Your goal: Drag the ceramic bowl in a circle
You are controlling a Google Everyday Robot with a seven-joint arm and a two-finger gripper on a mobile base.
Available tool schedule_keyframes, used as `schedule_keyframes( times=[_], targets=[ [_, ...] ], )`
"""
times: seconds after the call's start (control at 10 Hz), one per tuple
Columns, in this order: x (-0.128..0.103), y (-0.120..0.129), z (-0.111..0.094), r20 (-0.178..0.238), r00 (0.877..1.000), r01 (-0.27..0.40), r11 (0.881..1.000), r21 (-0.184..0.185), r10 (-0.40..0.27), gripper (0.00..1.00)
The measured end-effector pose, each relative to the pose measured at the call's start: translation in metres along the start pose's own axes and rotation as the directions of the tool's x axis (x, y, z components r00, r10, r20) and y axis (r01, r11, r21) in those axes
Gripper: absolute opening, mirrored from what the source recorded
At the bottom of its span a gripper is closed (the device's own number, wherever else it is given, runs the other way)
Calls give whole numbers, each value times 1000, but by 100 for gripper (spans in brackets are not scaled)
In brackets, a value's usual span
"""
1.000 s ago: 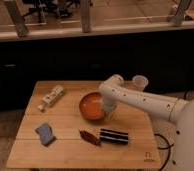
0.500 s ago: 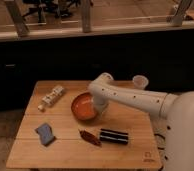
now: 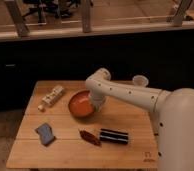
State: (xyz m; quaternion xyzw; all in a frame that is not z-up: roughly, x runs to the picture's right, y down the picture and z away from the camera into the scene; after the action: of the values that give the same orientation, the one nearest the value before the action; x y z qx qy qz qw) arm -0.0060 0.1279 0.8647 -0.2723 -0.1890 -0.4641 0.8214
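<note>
My gripper [image 3: 97, 104] was at the right rim of the ceramic bowl [image 3: 80, 106], my fingers closed together; whether they pinched the rim, I could not tell. The bowl stood on the wooden table [image 3: 130, 120], a white cup [image 3: 140, 80] behind it to the right, well apart.

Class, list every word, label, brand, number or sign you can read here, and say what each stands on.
No text reads clearly.
Small mark at the front right corner of the wooden table: too blurred to read.
White packet: any print too blurred.
The tool, at the right rim of the ceramic bowl, shows no lettering.
</note>
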Motion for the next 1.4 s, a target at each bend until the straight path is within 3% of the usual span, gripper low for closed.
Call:
schedule_keyframes(
  times=[0.2,1.1,1.4],
  targets=[
    [-2,-12,0,3,1000,3,1000,10,-3,2],
    [42,16,-7,21,999,-48,999,14,48,2],
    [44,17,-6,34,998,-61,998,15,60,2]
  ],
)
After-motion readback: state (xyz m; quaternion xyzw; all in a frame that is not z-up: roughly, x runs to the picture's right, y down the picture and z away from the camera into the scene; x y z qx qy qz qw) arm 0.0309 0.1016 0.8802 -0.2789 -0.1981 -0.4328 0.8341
